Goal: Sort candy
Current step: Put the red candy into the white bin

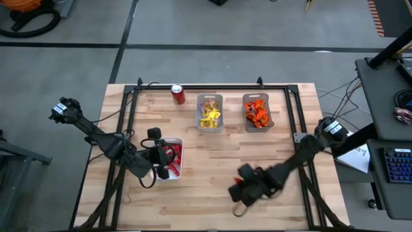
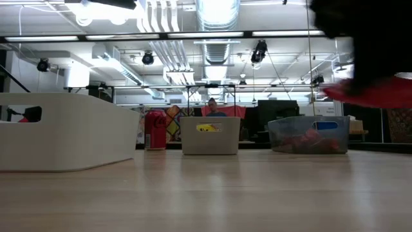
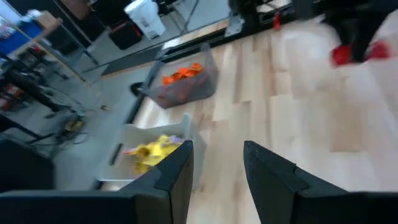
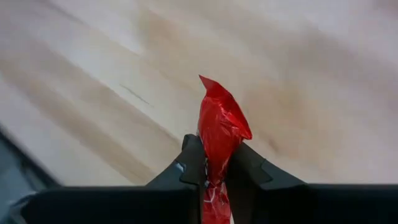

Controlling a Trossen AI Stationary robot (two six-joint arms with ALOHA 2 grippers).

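1. The right claw [image 4: 214,163] was clamped on a red candy [image 4: 219,127], held above the bare worktop [image 1: 212,161] at about 5 o'clock in the overhead view.
2. The left claw [image 3: 217,165] had its fingers apart and held nothing; it hovered over the white tray [image 1: 178,173] at about 8 o'clock, where red candies lay.
3. Yellow candies filled the middle tray [image 1: 210,113] at 12 o'clock, and orange candies the clear tray [image 1: 257,113] at about 1 o'clock. A soda can [image 1: 178,95] stood at 11 o'clock, apart from the trays.
4. By my judgement, the red piece belonged in the white tray, so the right arm faced a carry across the worktop toward 8 o'clock.
5. Risk: the claw seemed to pinch only the wrapper's lower part, so the slick, crinkly film could slip out mid-carry.
6. Risk: the left arm already sat over that tray; the arms could collide if it did not clear.
7. Risk: releasing early would drop the candy beside the tray's wall.
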